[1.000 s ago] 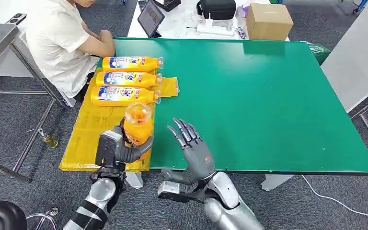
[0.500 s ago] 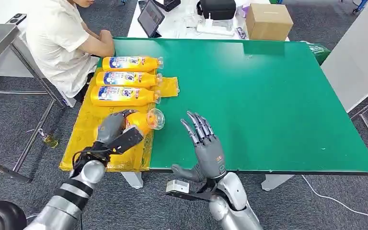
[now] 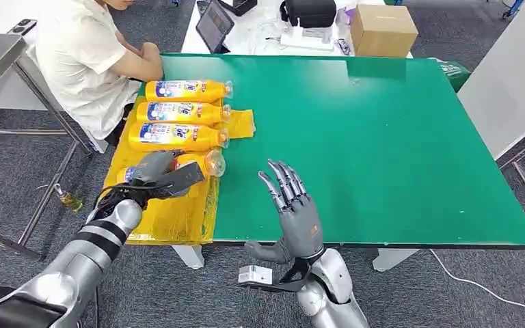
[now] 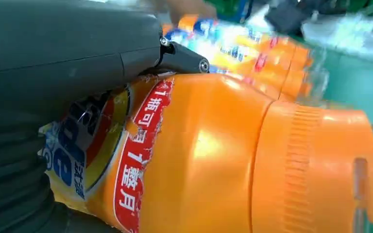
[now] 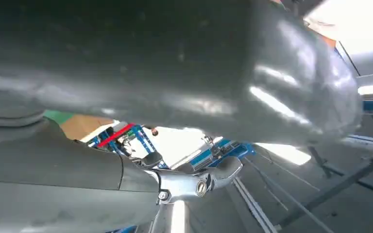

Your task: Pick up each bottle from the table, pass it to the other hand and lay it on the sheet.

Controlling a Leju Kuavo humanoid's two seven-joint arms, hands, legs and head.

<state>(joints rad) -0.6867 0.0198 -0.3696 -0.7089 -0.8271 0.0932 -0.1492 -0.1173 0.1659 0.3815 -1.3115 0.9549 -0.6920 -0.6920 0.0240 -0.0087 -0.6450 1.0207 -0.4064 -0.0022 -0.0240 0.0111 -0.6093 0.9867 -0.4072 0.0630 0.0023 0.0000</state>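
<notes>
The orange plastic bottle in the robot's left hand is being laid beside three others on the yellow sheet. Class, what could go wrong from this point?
1. The orange plastic bottle is round and lies on its side; once the left hand lets go, it may roll off the yellow sheet onto the green table.
2. It lies close to the nearest laid bottle; withdrawing fingers could knock that row askew.
3. The sheet overhangs the table's edge, so a dragging hand might pull it.
</notes>
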